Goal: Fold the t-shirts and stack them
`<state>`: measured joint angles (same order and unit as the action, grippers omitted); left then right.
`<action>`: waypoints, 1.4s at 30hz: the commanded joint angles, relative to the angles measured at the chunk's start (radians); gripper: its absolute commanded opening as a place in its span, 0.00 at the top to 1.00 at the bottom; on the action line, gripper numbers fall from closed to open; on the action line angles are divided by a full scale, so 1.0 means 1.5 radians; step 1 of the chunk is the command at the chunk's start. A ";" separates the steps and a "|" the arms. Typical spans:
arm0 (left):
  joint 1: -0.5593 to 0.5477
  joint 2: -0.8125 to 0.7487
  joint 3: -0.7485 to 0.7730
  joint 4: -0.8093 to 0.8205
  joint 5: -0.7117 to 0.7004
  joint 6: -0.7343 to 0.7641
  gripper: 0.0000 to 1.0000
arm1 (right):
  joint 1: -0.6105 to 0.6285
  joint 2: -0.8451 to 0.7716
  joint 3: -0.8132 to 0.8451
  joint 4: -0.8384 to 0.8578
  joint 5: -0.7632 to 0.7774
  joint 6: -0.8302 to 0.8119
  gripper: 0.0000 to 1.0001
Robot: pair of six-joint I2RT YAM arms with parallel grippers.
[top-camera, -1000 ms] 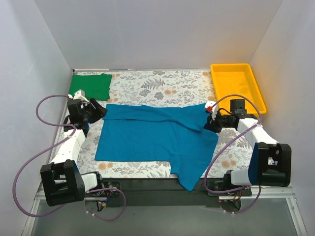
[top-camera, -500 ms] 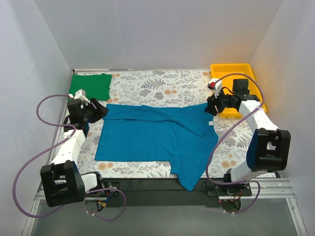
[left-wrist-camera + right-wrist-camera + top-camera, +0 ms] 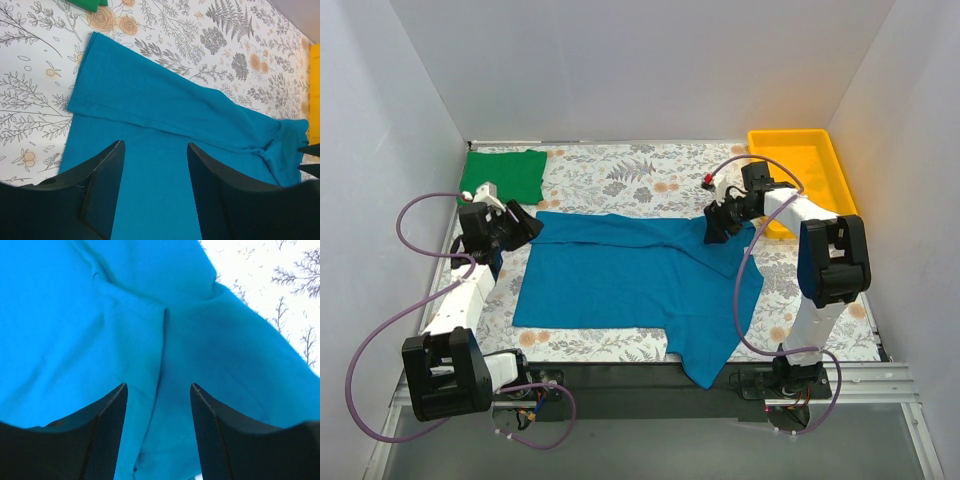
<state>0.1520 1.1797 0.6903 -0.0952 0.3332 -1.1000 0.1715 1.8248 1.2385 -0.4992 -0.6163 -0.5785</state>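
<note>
A teal-blue t-shirt [image 3: 630,275] lies spread across the middle of the table, its top edge folded over and its lower right part trailing to the near edge. A green t-shirt [image 3: 503,175] lies folded at the back left corner. My left gripper [image 3: 525,228] stands open over the teal shirt's left top corner, with only cloth [image 3: 175,115] below its jaws [image 3: 155,145]. My right gripper [image 3: 713,228] hovers open over the shirt's bunched upper right part [image 3: 150,315], nothing between its fingertips [image 3: 158,386].
A yellow tray [image 3: 800,170] stands at the back right, just beyond the right arm. A floral tablecloth [image 3: 620,175] covers the table. White walls close in the left, back and right sides. The green t-shirt's corner [image 3: 90,4] shows in the left wrist view.
My right gripper has opened, letting go of the teal shirt's right edge, and swung back and leftwards over the shirt. The left arm has stayed put.
</note>
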 commanded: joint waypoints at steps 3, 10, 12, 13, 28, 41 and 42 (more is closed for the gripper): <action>-0.007 -0.025 -0.011 0.006 0.004 0.005 0.48 | 0.009 0.049 0.065 -0.029 0.014 0.025 0.41; -0.009 -0.022 -0.011 0.006 0.007 0.005 0.48 | 0.036 0.078 0.077 -0.041 0.001 0.015 0.43; -0.009 -0.021 -0.011 0.006 0.006 0.005 0.48 | 0.043 0.085 0.087 -0.051 -0.003 0.012 0.44; -0.010 -0.021 -0.011 0.006 0.006 0.005 0.48 | 0.046 0.090 0.094 -0.054 -0.003 0.012 0.44; -0.011 -0.016 -0.010 0.005 0.009 0.004 0.48 | 0.063 0.138 0.134 -0.070 0.003 0.009 0.50; -0.012 -0.018 -0.011 0.005 0.007 0.003 0.48 | 0.071 0.109 0.111 -0.070 -0.019 0.003 0.80; -0.011 -0.019 -0.011 0.006 0.007 0.003 0.48 | 0.071 0.109 0.111 -0.070 -0.018 0.004 0.83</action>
<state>0.1398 1.1782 0.6781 -0.0963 0.3336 -1.1000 0.2707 2.0201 1.4006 -0.5865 -0.6136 -0.5659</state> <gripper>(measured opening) 0.517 0.195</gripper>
